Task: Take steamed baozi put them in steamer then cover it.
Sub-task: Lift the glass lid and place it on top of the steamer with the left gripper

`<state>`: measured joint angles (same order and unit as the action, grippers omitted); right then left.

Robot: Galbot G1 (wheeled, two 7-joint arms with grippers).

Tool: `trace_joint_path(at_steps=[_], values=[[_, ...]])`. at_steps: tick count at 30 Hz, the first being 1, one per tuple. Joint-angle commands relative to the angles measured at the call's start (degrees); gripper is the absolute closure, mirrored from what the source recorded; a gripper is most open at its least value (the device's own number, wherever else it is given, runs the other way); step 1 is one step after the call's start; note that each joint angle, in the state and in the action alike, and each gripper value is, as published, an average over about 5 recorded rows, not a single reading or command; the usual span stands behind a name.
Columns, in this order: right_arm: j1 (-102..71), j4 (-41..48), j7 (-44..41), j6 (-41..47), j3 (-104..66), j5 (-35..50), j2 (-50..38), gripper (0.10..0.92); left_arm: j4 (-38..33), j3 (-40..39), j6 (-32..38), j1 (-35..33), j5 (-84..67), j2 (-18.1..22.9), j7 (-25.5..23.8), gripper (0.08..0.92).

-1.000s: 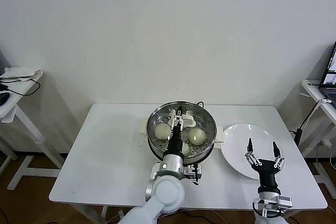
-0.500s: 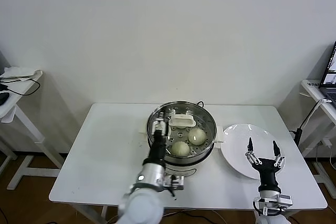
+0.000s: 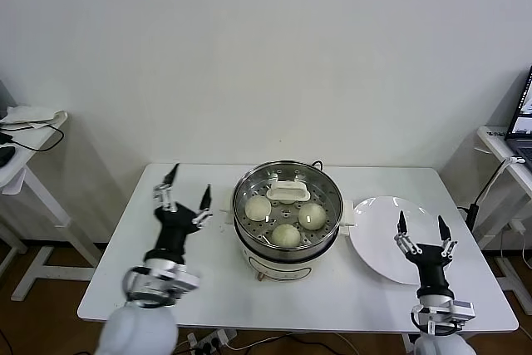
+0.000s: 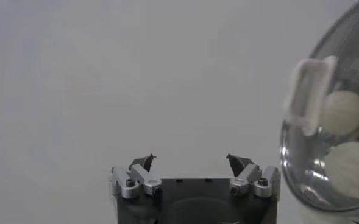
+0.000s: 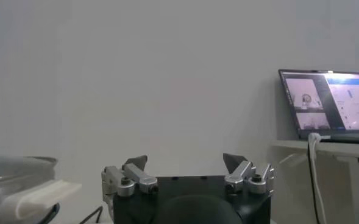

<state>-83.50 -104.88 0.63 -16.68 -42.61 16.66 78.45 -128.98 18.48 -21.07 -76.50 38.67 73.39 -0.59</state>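
Three round, cream-white steamed baozi (image 3: 285, 234) sit inside the shiny stainless-steel steamer (image 3: 288, 205) under its clear glass lid with a white handle (image 3: 288, 191). The left gripper (image 3: 187, 192) hangs beside the steamer, jaws wide and empty. The right gripper (image 3: 421, 230) waits over the flat white plate (image 3: 374, 239), equally wide, holding nothing.

The white table (image 3: 166, 276) carries the steamer (image 3: 288, 248) at centre, with a white plate (image 3: 376, 251) beside it.

Left claw (image 4: 192, 163) spread empty, lidded steamer (image 4: 331, 131) beside, buns (image 4: 342, 112) inside
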Motion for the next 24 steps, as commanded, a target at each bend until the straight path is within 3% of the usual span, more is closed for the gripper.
trace_joint_path(at_steps=[1, 24], values=[[0.0, -5.7, -1.1, 6.0, -1.1, 2.8, -0.5, 0.203, 5.5, 24.3, 18.7, -10.8, -35.2, 8.0, -0.5, 0.177], [-0.6, -7.1, -1.0, 6.8, -0.9, 3.7, -1.0, 0.203, 6.5, 19.0, 21.9, -13.8, -31.3, 10.4, -0.6, 0.177]])
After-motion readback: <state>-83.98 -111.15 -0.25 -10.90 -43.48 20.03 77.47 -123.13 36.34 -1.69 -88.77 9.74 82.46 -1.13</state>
